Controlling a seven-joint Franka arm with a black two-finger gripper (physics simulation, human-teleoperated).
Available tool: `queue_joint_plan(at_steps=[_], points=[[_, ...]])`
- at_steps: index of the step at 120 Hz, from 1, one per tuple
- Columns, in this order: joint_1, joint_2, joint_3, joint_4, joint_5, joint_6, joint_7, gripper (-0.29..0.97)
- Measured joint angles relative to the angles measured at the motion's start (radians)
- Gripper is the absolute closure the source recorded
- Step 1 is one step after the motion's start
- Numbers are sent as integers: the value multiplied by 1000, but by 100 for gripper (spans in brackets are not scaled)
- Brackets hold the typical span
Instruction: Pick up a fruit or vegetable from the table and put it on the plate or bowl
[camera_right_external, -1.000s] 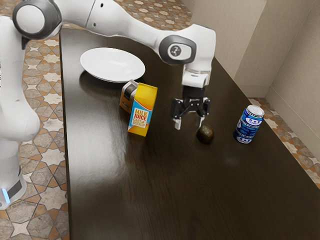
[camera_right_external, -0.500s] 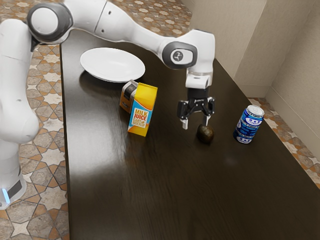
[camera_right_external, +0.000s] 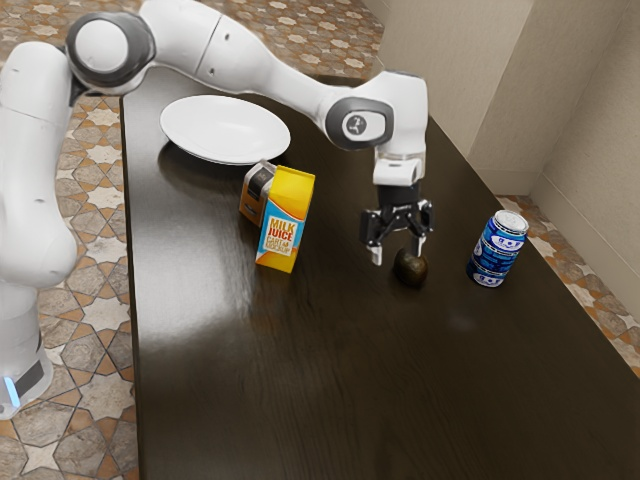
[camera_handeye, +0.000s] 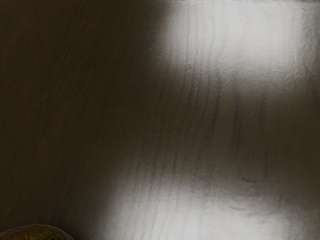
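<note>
Status at this frame: the pick hadn't started. Gripper (camera_right_external: 401, 250) hung just above the dark fruit (camera_right_external: 411, 268), fingers spread wide and pointing down, nothing between them. From the exterior view I couldn't tell if the fingertips were level with the top of the fruit or slightly over it, and no contact was visible. The gripper looked offset a little toward the exterior view's left of the fruit, not centred. The wrist view agreed: the fruit (camera_handeye: 35, 233) sat as a blurred brown-green edge at the frame corner, the rest was bare desk (camera_handeye: 200, 125).

The fruit was resting on the desk (camera_right_external: 330, 380), between the juice carton (camera_right_external: 285, 220) and the blue soda can (camera_right_external: 497, 249), apart from both. A small dark-lidded can (camera_right_external: 258, 190) stood right behind the carton.

The white plate (camera_right_external: 225, 128) sat empty at the far end of the desk, well apart from the fruit, beyond the carton.

Done: approach, roughly. Left: centre over the fruit, descend, close, lift, carry past the carton, release on the plate. My read is the task was early, under a third. Risk: the round fruit could roll if one finger touched first.
</note>
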Motion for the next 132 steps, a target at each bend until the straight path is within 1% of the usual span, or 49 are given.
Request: queue_joint_plan(at_steps=[30, 47, 52, 74, 92, 107, 132], points=[[-10, -18, 41, -5, 12, 74, 4, 3], [-29, -32, 70, -5, 62, 141, 5, 2], [-33, -36, 79, -5, 71, 160, 5, 0], [-38, -41, 89, 0, 106, 226, 7, 2], [-39, -61, 92, 2, 117, 267, 7, 2], [-76, -90, 126, 26, 121, 295, 8, 3], [-83, -107, 136, 54, 128, 331, 8, 3]])
